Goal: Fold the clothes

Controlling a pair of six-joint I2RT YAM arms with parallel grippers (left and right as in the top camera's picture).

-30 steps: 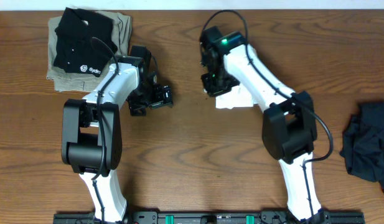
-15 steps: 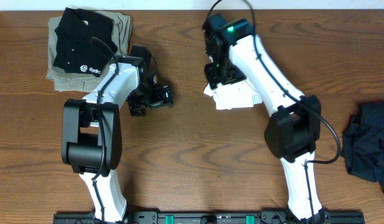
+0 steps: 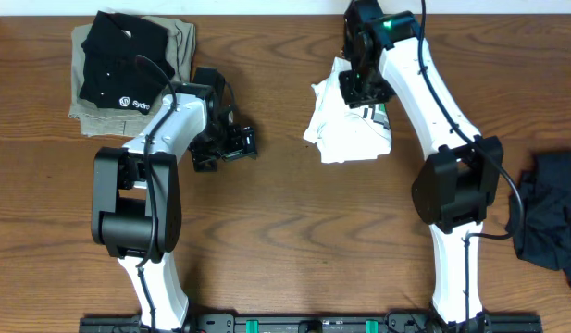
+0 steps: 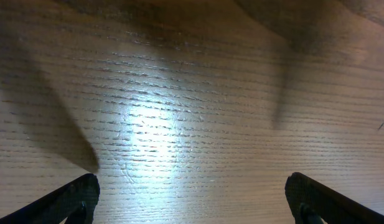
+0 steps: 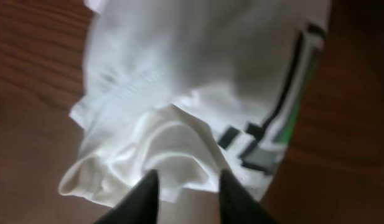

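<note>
Right tool [image 5: 188, 182] is above the blurred white T-shirt [image 5: 179, 74], cut off at top.

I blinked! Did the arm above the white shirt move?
Yes. The right gripper, above the white shirt, went toward the far edge of the table, farther from the folded black shirt.
</note>
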